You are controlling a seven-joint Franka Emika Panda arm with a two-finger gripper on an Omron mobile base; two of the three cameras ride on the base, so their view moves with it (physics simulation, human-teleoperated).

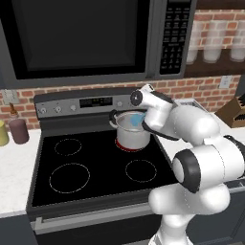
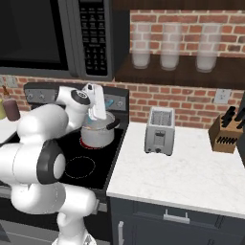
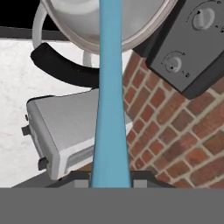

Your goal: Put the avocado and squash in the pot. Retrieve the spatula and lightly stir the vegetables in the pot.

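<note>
While the gripper (image 3: 110,180) sits at the bottom of the hand view, its 2 fingers are pinched on the handle of the light blue spatula (image 3: 109,109), which runs straight away from the fingertips and reaches over the rim into the pot (image 3: 105,26). From the fingers, the pot's silvery bowl lies at the far end of the spatula, with 1 dark side handle (image 3: 61,65) curving off to the left of the blue shaft. What lies in the pot cannot be made out.

In the left base view the pot (image 1: 131,134) stands on the rear right burner of the black stove (image 1: 95,167), and a patch of the blue spatula (image 1: 138,118) shows above its rim, just beside the wrist. In the right base view the pot (image 2: 98,134) sits directly below the hand.

To the left of the fingers in the hand view lies a silver toaster (image 3: 65,135); to their right a brick wall (image 3: 175,131) and the stove's control panel with 2 knobs (image 3: 173,63). The microwave (image 2: 93,38) keypad carries markings too small to read.
</note>
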